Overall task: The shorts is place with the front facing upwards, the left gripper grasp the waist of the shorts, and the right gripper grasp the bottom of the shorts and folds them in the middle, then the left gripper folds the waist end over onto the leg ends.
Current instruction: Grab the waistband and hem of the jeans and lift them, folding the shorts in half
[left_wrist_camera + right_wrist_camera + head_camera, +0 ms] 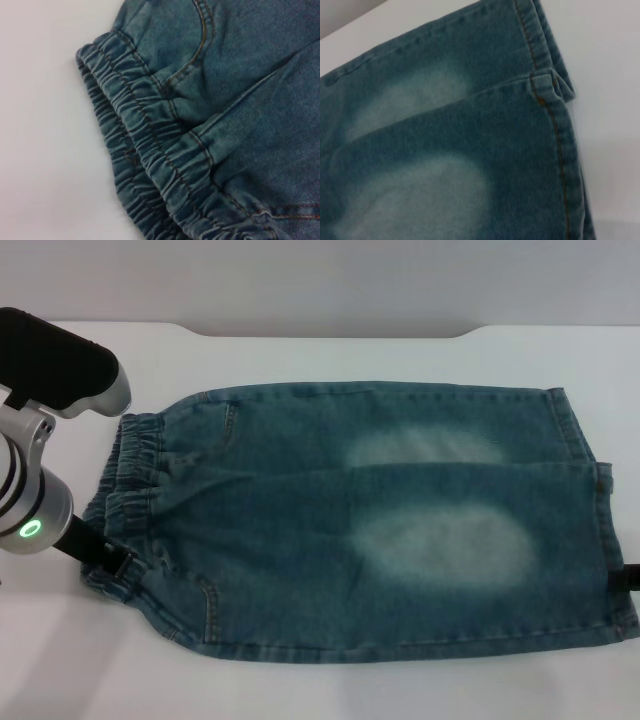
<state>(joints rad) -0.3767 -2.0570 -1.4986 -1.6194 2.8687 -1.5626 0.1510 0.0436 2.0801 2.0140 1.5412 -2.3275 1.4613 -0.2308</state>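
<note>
Although they lay flat on the white table [330, 690], not yet folded, with one leg slightly over the other, the shorts [380, 530] looked like soft, fairly heavy denim, best taken by the thick gathered waist [130, 465] and the stitched leg ends [600, 530]. The left gripper [105, 558] sat at the waist's near corner and only a black tip of the right gripper [627, 578] showed beside the hems, the left gripping the cloth and the right not yet. Only the wrist views showed the puckered elastic and the stacked hem stitching close up.

Shorts [400, 530] blue-green denim, pale faded patches, tan stitching; waist [130, 480] puckered. Bench [300, 690] white. Left hand [105, 555] black, arm silver, green light.
</note>
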